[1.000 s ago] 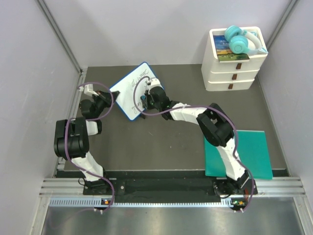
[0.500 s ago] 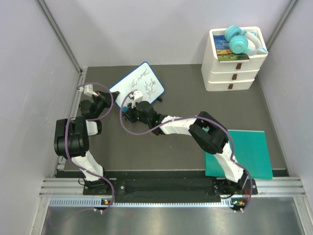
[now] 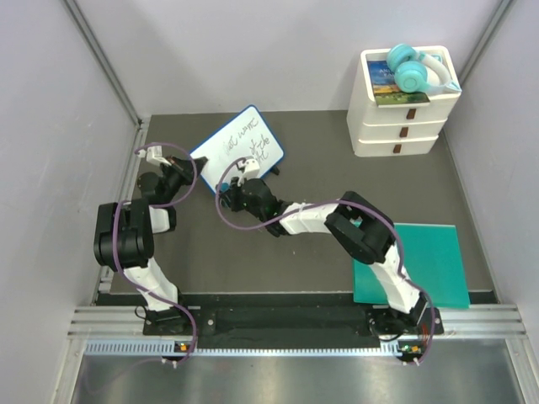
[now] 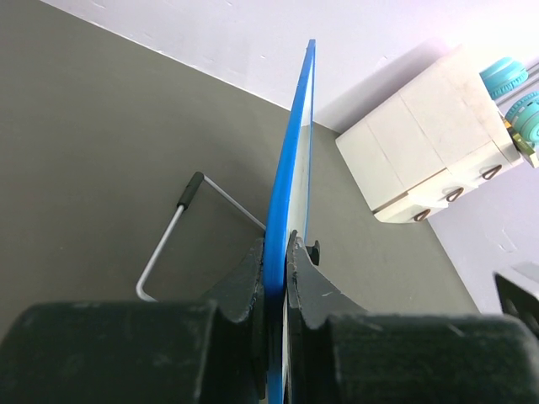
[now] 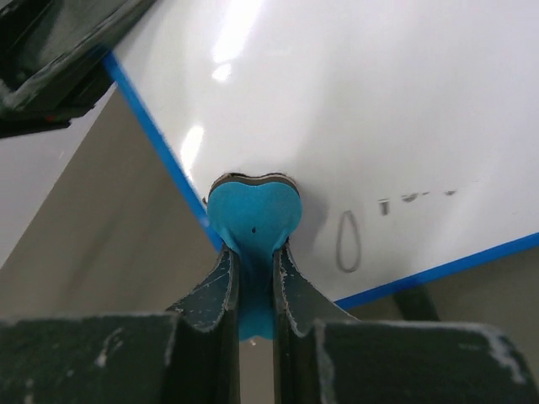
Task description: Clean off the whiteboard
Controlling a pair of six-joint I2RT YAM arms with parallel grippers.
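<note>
Status: blue eraser [image 5: 253,210] on whiteboard [image 5: 354,101], far left of table [image 3: 253,261].
We find the right gripper [image 5: 253,261] pinching the blue eraser against the whiteboard near its lower corner; the left gripper [image 4: 276,252] clamps its blue rim, holding it tilted up.

Bright, even light; glare patches on the whiteboard [image 5: 362,109].
</note>
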